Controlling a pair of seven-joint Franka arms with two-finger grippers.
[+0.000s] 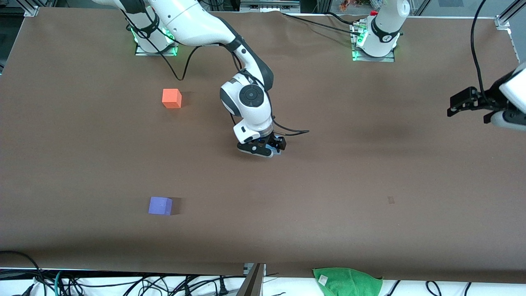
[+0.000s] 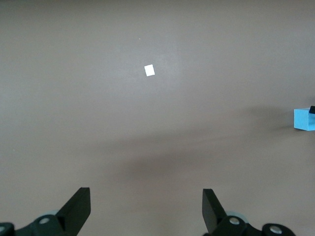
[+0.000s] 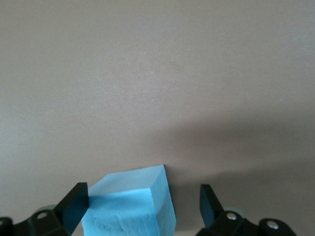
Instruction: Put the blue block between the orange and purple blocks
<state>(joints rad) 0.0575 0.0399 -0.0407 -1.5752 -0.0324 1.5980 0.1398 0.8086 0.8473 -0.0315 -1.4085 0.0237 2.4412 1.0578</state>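
Observation:
The blue block (image 3: 130, 206) sits on the brown table below the open fingers of my right gripper (image 3: 142, 194). Neither finger is against it yet. In the front view the right gripper (image 1: 269, 151) is low over the table's middle and hides most of the block. The orange block (image 1: 171, 98) lies toward the right arm's end, and the purple block (image 1: 160, 205) lies nearer the front camera than it. My left gripper (image 1: 454, 106) waits open and empty in the air at the left arm's end; its wrist view (image 2: 146, 196) shows the blue block (image 2: 304, 119) at the edge.
A green cloth (image 1: 347, 281) lies past the table's front edge. A small mark (image 1: 391, 200) is on the table toward the left arm's end. Cables run along the table's edge by the arm bases and below the front edge.

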